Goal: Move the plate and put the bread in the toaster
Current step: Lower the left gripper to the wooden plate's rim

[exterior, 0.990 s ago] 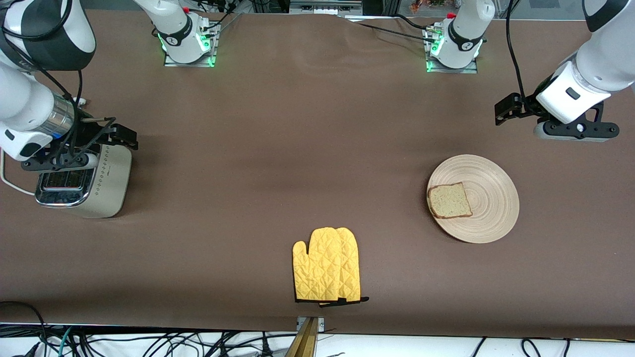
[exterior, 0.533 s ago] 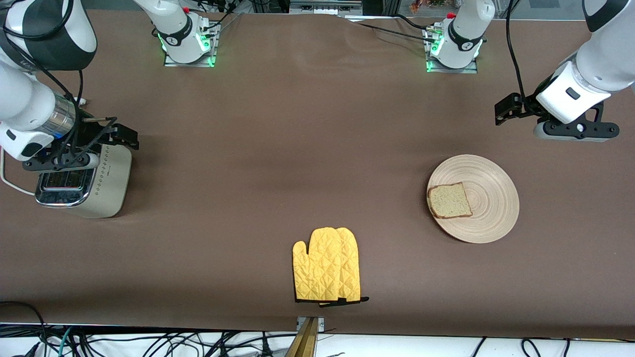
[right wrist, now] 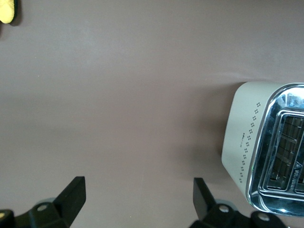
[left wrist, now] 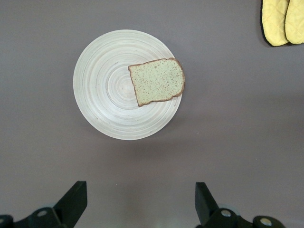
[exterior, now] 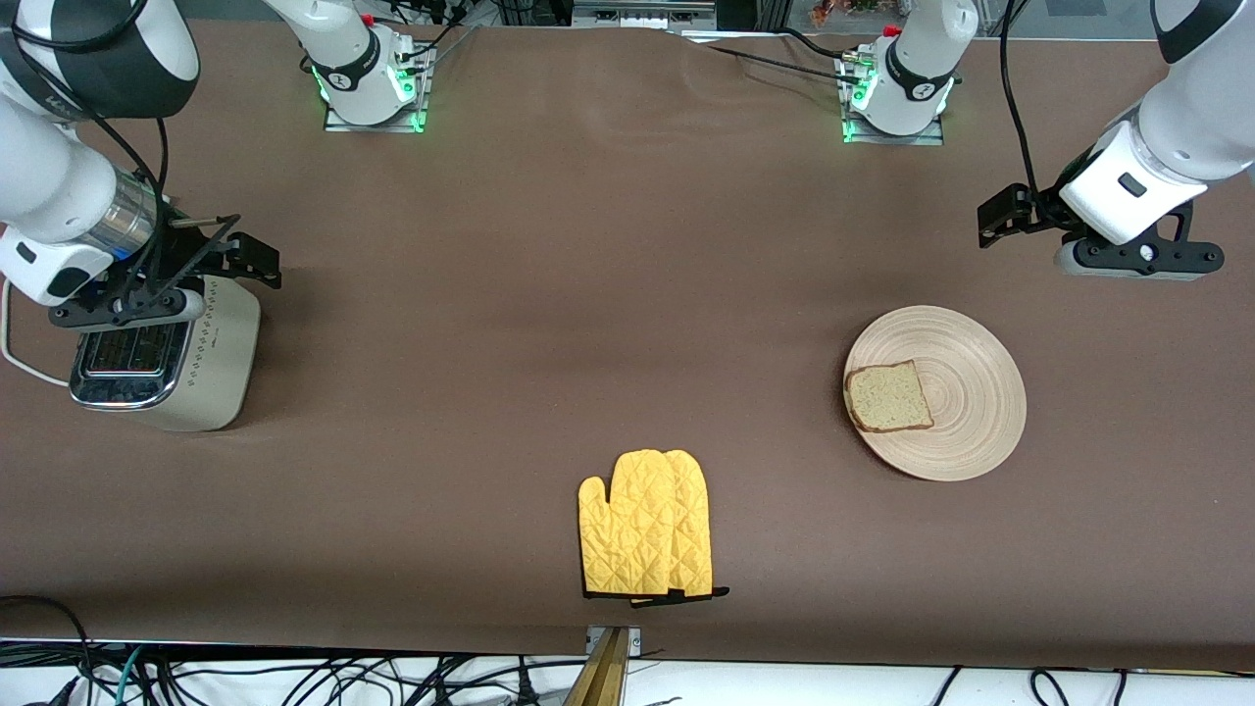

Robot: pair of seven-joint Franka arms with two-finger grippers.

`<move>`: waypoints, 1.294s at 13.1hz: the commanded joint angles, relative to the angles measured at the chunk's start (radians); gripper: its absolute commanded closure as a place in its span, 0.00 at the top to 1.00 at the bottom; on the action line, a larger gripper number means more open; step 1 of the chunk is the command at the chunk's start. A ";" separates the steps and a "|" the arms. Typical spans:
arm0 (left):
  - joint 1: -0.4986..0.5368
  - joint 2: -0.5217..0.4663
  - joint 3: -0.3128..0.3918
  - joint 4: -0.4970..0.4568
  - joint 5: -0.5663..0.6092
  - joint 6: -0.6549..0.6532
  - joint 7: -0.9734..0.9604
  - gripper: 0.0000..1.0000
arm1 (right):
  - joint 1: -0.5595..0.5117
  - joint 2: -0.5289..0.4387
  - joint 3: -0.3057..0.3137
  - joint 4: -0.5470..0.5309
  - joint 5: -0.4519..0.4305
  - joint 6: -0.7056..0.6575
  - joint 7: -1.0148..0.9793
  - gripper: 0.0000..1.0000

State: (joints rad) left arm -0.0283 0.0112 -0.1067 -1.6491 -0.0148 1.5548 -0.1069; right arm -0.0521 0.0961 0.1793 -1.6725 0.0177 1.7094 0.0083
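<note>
Nearest us lies the mitt (exterior: 647,525). Farther up, the bread (exterior: 888,396) sits on the plate (exterior: 966,392), untouched, at the left arm's end. We judge nothing started: the left gripper (left wrist: 137,204), fingers spread, must probably descend onto the plate. The right gripper (right wrist: 135,202) rises slowly, released, above the toaster (exterior: 162,358).
</note>
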 commanded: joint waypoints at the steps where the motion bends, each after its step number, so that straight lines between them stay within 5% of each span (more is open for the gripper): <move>1: 0.004 0.000 -0.002 0.008 0.027 -0.012 0.001 1.00 | -0.005 -0.018 0.022 0.005 -0.012 -0.019 0.012 1.00; 7: 0.190 0.119 0.007 0.075 -0.134 -0.004 0.229 1.00 | -0.006 -0.018 0.020 0.022 -0.009 -0.131 0.013 1.00; 17: 0.534 0.522 0.007 0.143 -0.425 0.005 0.714 1.00 | -0.006 0.005 0.017 0.010 -0.011 -0.085 0.012 1.00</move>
State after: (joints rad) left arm 0.4753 0.4403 -0.0902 -1.5517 -0.3848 1.5718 0.5355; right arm -0.0536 0.0973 0.1911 -1.6621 0.0177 1.6086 0.0098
